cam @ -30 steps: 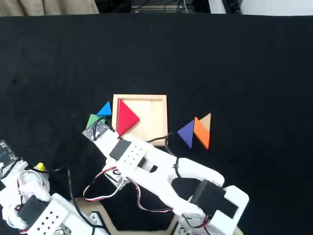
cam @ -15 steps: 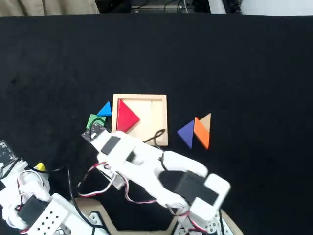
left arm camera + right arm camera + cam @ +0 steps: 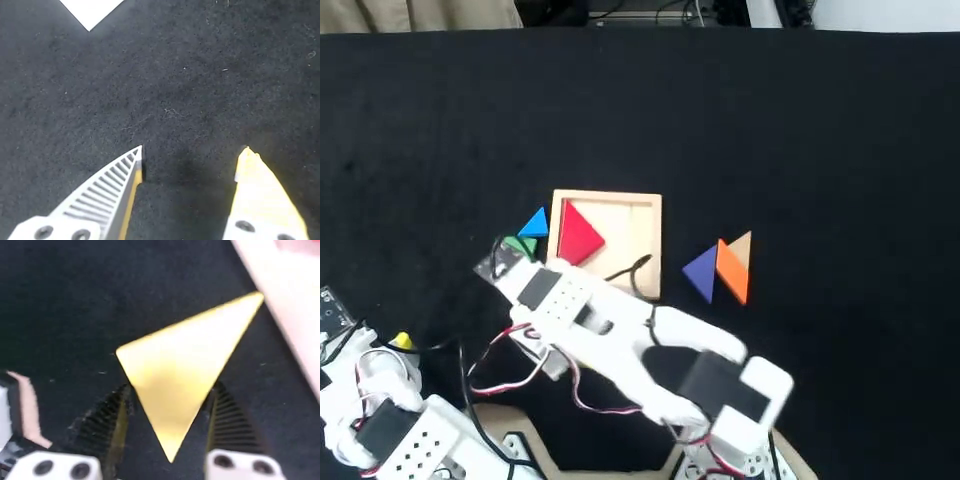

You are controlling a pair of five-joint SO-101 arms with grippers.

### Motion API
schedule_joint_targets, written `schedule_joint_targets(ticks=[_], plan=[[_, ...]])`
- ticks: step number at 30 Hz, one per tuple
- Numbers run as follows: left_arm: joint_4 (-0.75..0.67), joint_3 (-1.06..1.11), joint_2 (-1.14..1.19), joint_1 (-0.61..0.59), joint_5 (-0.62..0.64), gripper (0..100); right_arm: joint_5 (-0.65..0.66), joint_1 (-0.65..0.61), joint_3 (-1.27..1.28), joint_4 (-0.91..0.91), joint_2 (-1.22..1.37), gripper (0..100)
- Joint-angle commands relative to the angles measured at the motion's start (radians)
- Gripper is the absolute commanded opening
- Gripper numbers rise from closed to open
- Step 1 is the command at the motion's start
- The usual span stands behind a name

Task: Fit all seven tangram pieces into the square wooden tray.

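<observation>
The square wooden tray point(image 3: 638, 228) holds one red triangle point(image 3: 578, 238). Just left of the tray lie a blue triangle point(image 3: 534, 224) and a green piece point(image 3: 513, 246). To its right sit a purple triangle point(image 3: 701, 271), an orange piece point(image 3: 731, 272) and a tan piece point(image 3: 744, 247). My right gripper point(image 3: 496, 263) is low over the cloth in front of the tray. In the right wrist view that gripper point(image 3: 170, 392) is part open around a yellow triangle point(image 3: 185, 370), with the tray's rim point(image 3: 272, 285) close by. My left gripper point(image 3: 190, 160) stands open over bare black cloth at the near left.
Black cloth covers the whole table. The right arm's white body point(image 3: 620, 335) lies across the space in front of the tray, trailing cables. The left arm's base point(image 3: 380, 420) sits at the near left corner. A white corner point(image 3: 91, 11) shows in the left wrist view.
The right arm has swung leftward, so its gripper has shifted a little in front of the tray. The left arm has stayed still.
</observation>
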Motion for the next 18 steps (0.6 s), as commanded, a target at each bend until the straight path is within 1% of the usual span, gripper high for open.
schedule_joint_targets(ticks=[1, 5, 7, 9, 12, 16, 18], plan=[[0.006, -0.002, -0.003, -0.004, -0.005, 30, 0.058, 0.094, -0.059, 0.054, -0.148, 16.7], [0.006, -0.002, -0.003, -0.002, -0.005, 30, 0.097, 0.206, -0.099, 0.132, -0.302, 16.7], [0.006, -0.001, -0.003, 0.013, -0.005, 30, 0.100, 0.249, -0.107, 0.132, -0.364, 16.7], [0.006, -0.001, -0.003, 0.028, -0.003, 30, 0.095, 0.282, -0.094, 0.094, -0.395, 16.7], [0.006, -0.001, -0.003, 0.031, -0.003, 30, 0.092, 0.311, -0.064, 0.044, -0.378, 16.6], [0.006, -0.001, -0.003, 0.031, -0.003, 30, 0.100, 0.318, -0.035, -0.032, -0.312, 16.6], [0.006, -0.001, -0.003, 0.031, -0.003, 30, 0.100, 0.347, -0.039, -0.057, -0.274, 16.6]])
